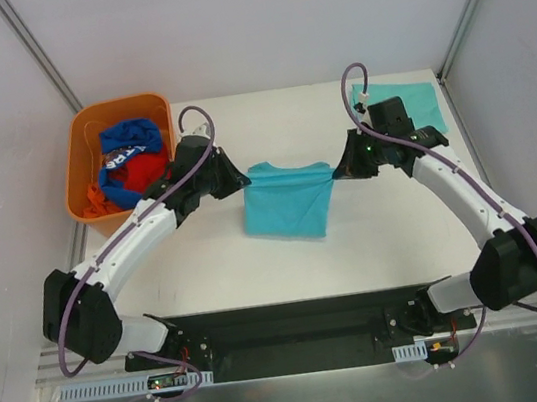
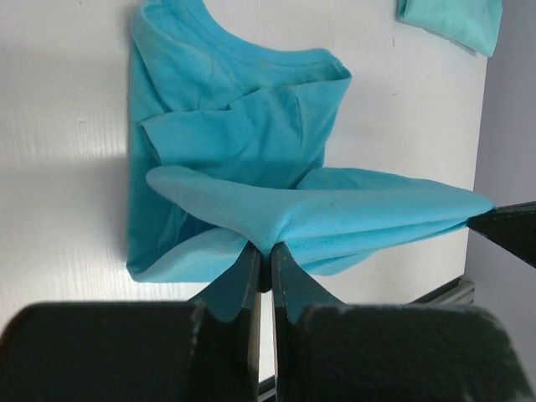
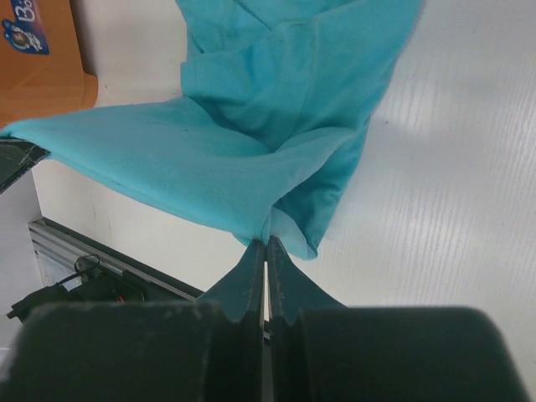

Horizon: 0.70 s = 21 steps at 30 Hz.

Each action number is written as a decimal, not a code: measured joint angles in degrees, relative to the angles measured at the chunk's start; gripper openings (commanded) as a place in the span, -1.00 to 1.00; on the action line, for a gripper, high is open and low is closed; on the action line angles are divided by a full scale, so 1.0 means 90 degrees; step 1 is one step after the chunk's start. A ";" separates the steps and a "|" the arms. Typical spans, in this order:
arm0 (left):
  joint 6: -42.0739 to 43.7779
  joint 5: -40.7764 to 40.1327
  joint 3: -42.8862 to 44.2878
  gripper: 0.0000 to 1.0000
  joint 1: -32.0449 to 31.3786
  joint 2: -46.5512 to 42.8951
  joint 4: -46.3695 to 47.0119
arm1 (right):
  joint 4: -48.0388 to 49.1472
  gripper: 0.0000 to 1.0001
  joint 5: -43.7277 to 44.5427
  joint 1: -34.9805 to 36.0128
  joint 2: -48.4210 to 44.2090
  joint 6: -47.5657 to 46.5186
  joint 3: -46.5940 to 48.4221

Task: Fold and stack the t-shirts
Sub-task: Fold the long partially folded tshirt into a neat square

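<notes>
A teal t-shirt lies partly folded at the table's middle, and its near edge is lifted and stretched between both grippers. My left gripper is shut on the left end of that edge, which the left wrist view shows as fabric pinched in the left gripper. On the right end my right gripper is shut, the cloth bunched at the right gripper. A second teal t-shirt lies folded flat at the back right, its corner also in the left wrist view.
An orange bin stands at the back left; its wall also shows in the right wrist view. It holds a royal-blue garment with white lettering and red cloth. White walls with metal posts close off the back and sides.
</notes>
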 measured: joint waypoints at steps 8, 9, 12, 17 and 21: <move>0.0231 0.0466 0.0998 -1.00 0.0454 0.1263 0.0041 | 0.0051 -0.99 -0.0117 -0.0398 0.1484 -0.0034 0.0971; 0.0245 0.0529 0.1122 -1.00 0.0491 0.1421 0.0044 | 0.0041 -0.99 -0.0126 -0.0449 0.1681 -0.0036 0.1086; 0.0325 0.0758 0.1588 -1.00 0.0631 0.2069 0.0056 | 0.0032 -0.99 -0.0155 -0.0590 0.2288 -0.0039 0.1464; 0.0423 0.0950 0.2220 -1.00 0.0733 0.3014 0.0068 | -0.0010 -0.99 -0.0151 -0.0753 0.3126 -0.0085 0.2098; 0.0457 0.1078 0.2618 -1.00 0.0801 0.3587 0.0070 | -0.0070 -0.91 -0.0078 -0.0831 0.3745 -0.0102 0.2586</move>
